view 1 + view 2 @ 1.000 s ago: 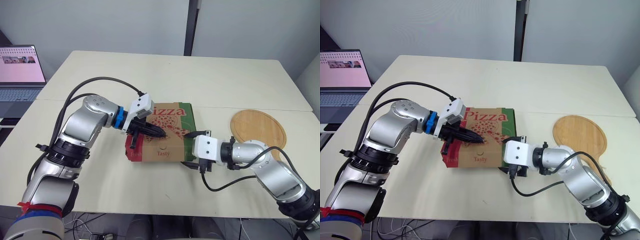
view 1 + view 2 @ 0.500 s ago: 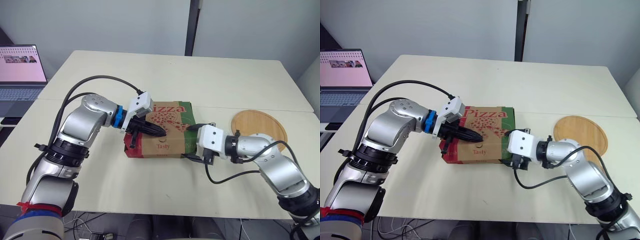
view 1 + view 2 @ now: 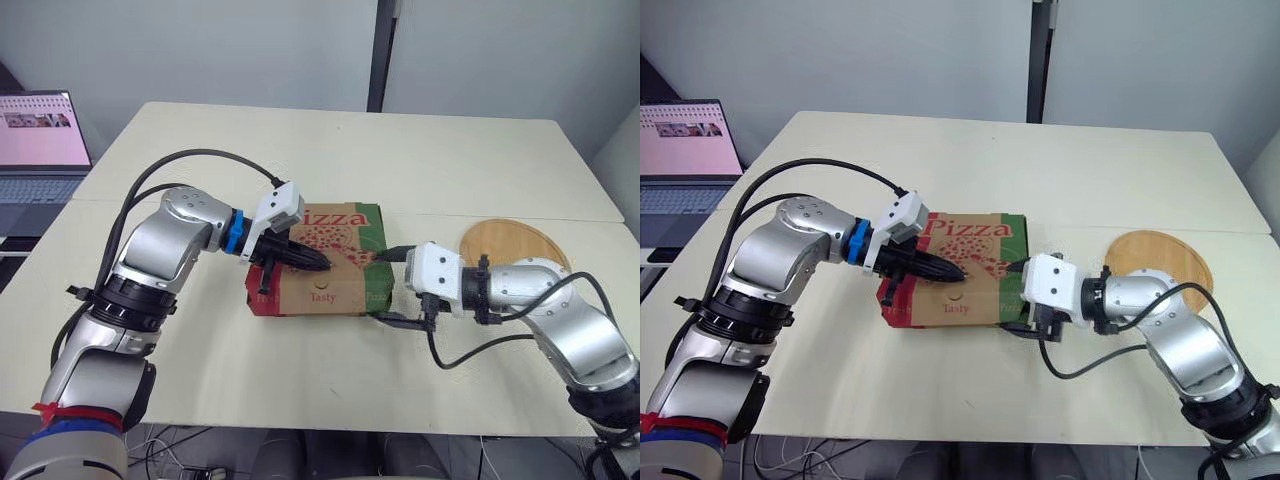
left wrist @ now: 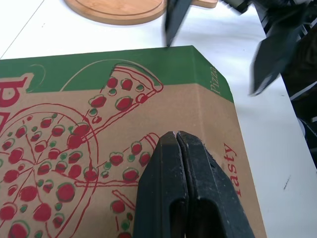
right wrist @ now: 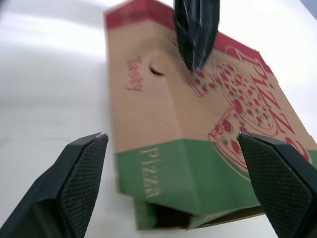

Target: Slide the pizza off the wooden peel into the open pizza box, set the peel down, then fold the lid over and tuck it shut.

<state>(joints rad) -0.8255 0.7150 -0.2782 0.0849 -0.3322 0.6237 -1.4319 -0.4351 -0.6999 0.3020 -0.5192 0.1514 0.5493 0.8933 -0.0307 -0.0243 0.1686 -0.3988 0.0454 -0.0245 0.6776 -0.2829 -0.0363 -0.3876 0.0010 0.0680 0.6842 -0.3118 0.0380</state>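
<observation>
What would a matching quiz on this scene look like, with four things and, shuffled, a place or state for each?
1 left tool
2 right tool
3 wooden peel
4 laptop

A flat on the table, right of the pizza box
B open, facing the box's green end
C shut, tips on the box's top
D beside the table's left edge, screen lit

Pairs: 1-C, 2-B, 3-A, 4-D

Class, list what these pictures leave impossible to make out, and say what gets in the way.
1. Inside of the pizza box: every view, the lid covers it, so its contents are unknown.
2. Handle of the wooden peel: eye views, the right arm covers it.
3. Laptop: eye views, cut by the left edge.
</observation>
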